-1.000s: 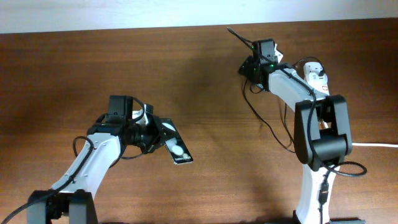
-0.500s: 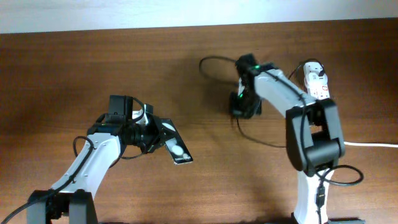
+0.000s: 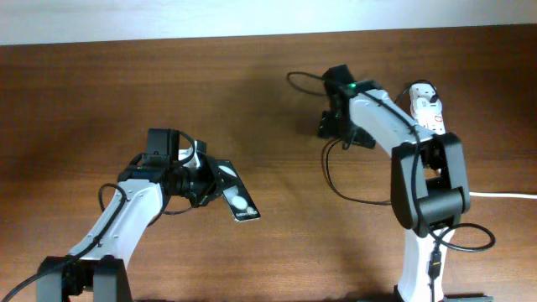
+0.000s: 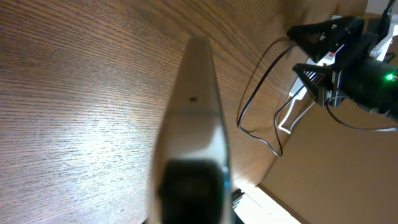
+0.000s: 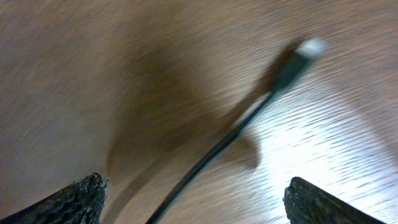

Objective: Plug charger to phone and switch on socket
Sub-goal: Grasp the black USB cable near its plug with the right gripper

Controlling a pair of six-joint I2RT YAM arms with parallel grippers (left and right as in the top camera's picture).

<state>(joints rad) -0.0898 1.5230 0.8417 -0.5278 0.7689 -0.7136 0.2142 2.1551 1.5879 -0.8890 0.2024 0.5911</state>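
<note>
While the right claw [image 5: 194, 183] gapes wide, the charger [image 5: 283, 74] runs out between its fingers [image 5: 81, 196].

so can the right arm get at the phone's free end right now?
Probably yes. The phone sticks out of the left gripper toward the right side, and only bare table lies between it and the right gripper. Reach looks plausible, not certain.

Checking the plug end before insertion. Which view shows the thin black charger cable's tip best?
Right wrist: the thin black charger cable and its tip show large, though blurred. Overhead shows only its loops beside the right arm; left wrist shows a distant loop, tip indistinct.
</note>
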